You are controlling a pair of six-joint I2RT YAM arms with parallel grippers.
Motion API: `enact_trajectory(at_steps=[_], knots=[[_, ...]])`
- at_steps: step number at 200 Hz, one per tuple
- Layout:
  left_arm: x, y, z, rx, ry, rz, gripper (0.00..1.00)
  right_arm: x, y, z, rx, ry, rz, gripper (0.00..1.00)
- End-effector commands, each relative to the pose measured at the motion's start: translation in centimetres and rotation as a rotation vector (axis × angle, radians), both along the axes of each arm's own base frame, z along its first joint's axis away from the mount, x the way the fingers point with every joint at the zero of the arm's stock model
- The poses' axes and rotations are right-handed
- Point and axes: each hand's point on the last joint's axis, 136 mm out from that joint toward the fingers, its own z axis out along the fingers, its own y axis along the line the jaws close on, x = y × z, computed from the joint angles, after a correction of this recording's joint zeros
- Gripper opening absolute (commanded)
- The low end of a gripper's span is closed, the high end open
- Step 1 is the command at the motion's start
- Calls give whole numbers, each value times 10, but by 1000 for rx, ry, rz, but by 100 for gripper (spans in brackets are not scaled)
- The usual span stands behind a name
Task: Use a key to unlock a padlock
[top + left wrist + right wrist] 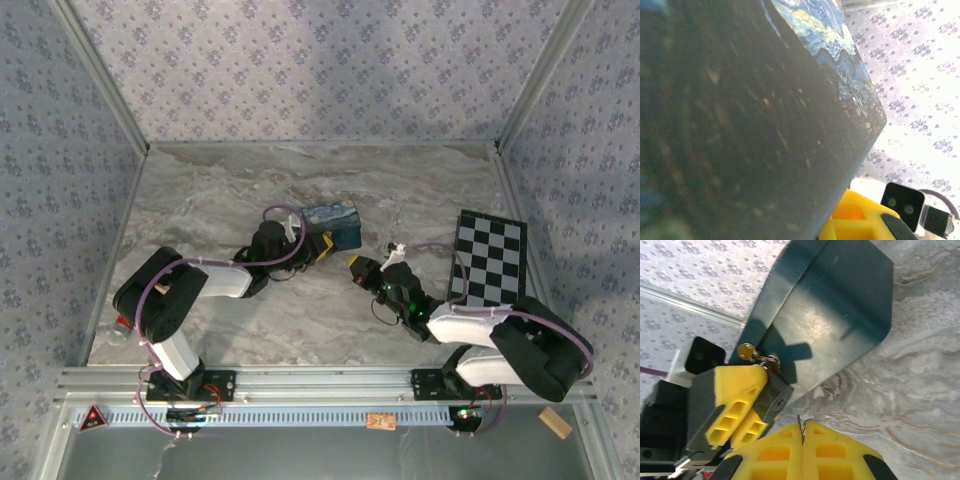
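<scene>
The right hand [802,434] is pinched fully shut. A thin sliver of dark metal stands up from the seam between its yellow fingers, which I take to be the key [800,421] seen edge-on. So little of it shows that the grip looks shallow. If the tip meets the lock off-line, the key may twist in the pads or slip out onto the grey marbled worktop [925,390].

Just beyond, the left hand [760,396] is closed narrow on the small dark metal padlock [776,392]. The padlock's slot faces the right hand, near it but apart. A silvery shackle and a round brass piece [745,351] sit at the padlock's far end. With such a small body held only at its end, a push from the key could pivot it between the fingers.

Close behind stands the dark blue swirl-painted box [840,315]. It crowds the left hand, and a nudge against it could shift the aim.
</scene>
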Motion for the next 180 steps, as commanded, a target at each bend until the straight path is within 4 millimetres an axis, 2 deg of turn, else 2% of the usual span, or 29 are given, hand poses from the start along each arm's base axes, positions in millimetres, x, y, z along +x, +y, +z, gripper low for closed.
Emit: enact_trajectory(at_steps=[1, 102, 180], knots=[[4, -9, 24, -106, -35, 19, 2, 3, 0, 14, 86, -22, -21, 0], [7, -12, 22, -184, 3, 56, 2, 7, -13, 12, 120, -5, -72, 0], [5, -16, 28, -229, 14, 58, 2, 10, -7, 16, 145, -12, -55, 0]])
